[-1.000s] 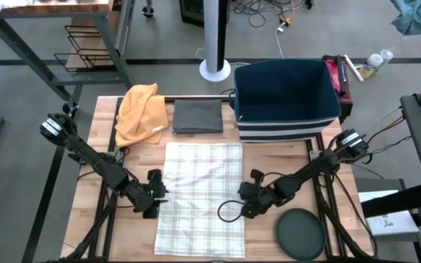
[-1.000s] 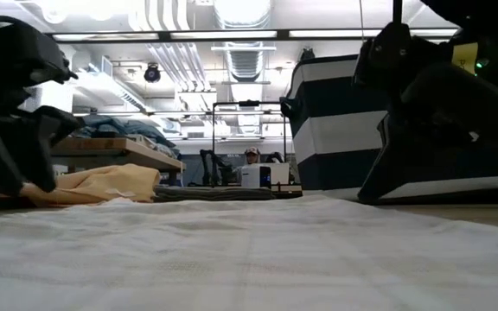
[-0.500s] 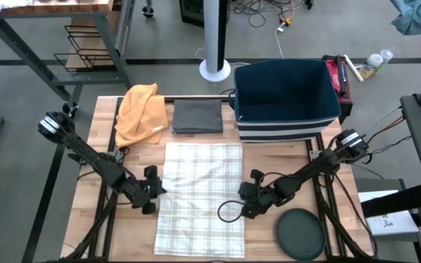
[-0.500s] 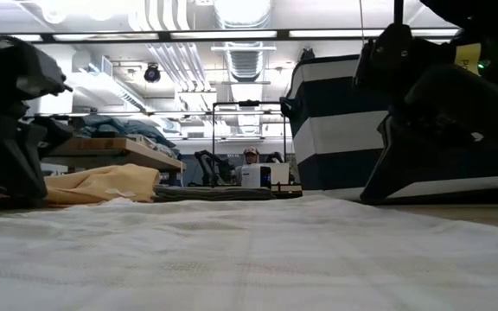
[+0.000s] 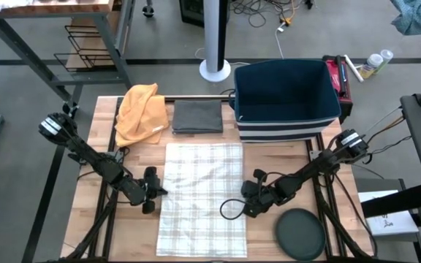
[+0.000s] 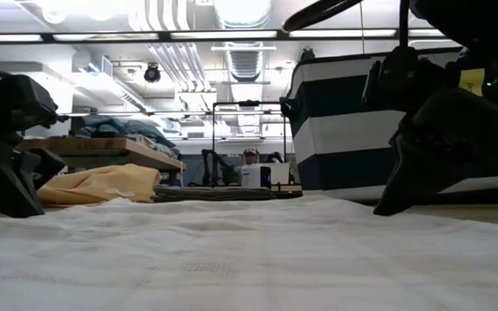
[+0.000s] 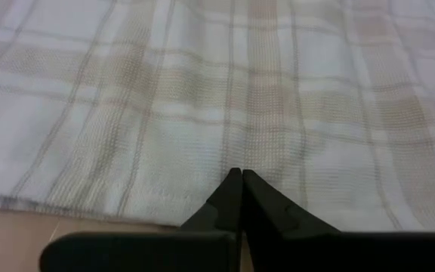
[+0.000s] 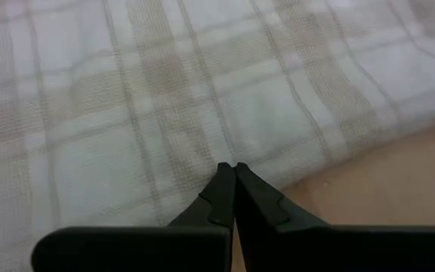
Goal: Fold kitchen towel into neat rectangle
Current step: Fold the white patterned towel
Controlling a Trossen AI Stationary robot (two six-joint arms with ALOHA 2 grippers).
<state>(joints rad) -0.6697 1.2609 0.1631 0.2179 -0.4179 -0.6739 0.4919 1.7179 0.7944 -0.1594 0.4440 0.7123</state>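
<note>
Left gripper (image 5: 154, 191) at checked kitchen towel's (image 5: 202, 197) left edge, fingers pressed together. Towel spread flat at centre of wooden desk (image 5: 134, 232). Above: yellow cloth (image 5: 140, 111), folded grey cloth (image 5: 197, 116), navy striped bin (image 5: 285, 98). Right gripper (image 5: 248, 207) at right edge, fingers closed; dark round lid (image 5: 300, 234) lower right.

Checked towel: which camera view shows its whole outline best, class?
The high view: the checked towel lies flat with all four edges visible. The low view shows only a foreshortened surface; each wrist view shows one edge strip beside shut fingers.
</note>
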